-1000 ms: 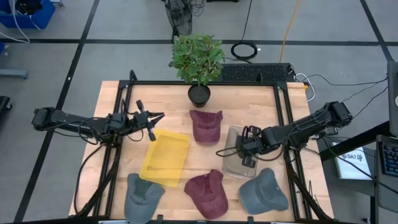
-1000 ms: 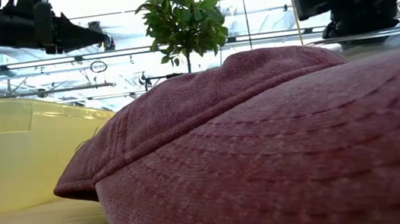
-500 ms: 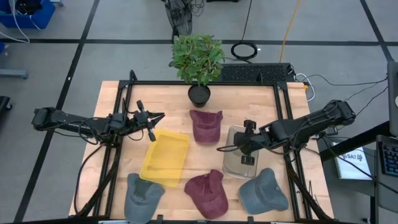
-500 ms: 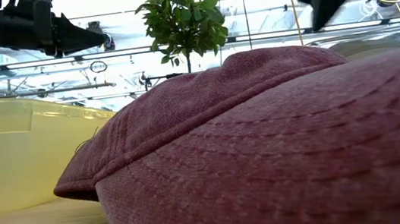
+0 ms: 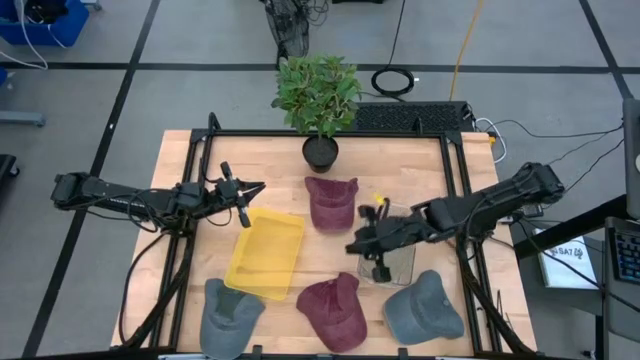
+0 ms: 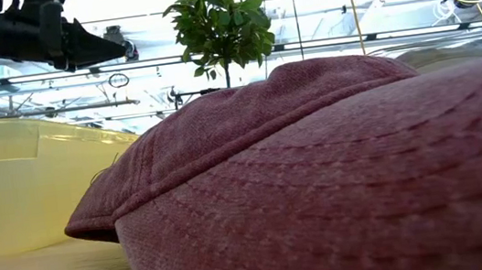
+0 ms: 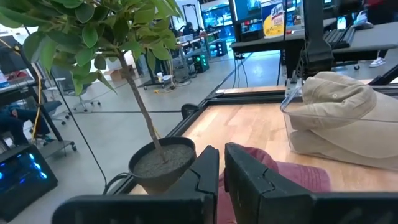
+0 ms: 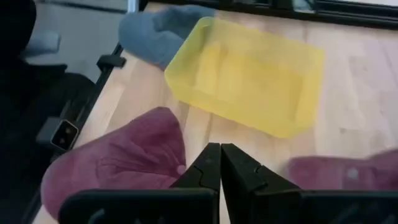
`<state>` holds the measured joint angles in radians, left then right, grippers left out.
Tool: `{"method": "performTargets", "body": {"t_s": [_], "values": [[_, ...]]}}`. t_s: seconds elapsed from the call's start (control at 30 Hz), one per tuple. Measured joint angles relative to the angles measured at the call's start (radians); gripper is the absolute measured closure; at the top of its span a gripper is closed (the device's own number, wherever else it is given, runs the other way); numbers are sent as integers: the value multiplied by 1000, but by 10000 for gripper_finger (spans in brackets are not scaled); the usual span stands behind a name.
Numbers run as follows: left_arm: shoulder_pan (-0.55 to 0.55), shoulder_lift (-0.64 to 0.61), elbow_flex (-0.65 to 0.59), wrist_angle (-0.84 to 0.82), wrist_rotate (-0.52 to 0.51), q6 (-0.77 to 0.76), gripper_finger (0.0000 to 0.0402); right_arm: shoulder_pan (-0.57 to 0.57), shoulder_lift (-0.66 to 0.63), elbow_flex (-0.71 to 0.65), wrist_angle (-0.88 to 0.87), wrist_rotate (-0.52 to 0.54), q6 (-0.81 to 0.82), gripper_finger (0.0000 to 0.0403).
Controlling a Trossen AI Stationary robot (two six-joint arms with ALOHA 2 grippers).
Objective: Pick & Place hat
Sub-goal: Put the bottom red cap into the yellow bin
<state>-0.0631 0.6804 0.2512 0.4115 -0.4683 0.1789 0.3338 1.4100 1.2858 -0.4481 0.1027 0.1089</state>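
1. My right claw (image 5: 372,243) is closed and empty, hovering over the left edge of the clear bin (image 5: 398,262) (a tan hat lies inside).
2. Target, by my judgement: the front maroon hat (image 5: 333,309), on the worktop (image 5: 420,170) just ahead of the claw.
3. Risk: descending with closed fingers merely dents the soft crown; the fabric folds and may slip.
4. The yellow tray (image 5: 266,253) is rigid, translucent plastic.
5. My left claw (image 5: 258,186), nearly closed, waits beside the tray.
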Motion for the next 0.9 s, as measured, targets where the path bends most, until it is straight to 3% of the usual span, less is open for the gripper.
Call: {"method": "performTargets", "body": {"t_s": [0.2,0.6,0.77,0.9], "values": [[0,0,0,-5,0,-5,366,29,122,0,126,-2,-43,403],[0,0,0,-20,6,-4,366,19,198,0,247,-3,2,403],[-1,0,0,-21,7,-2,366,29,98,-2,200,-43,-89,403],[-1,0,0,-29,8,2,366,43,-99,-66,194,65,-152,403]]}}
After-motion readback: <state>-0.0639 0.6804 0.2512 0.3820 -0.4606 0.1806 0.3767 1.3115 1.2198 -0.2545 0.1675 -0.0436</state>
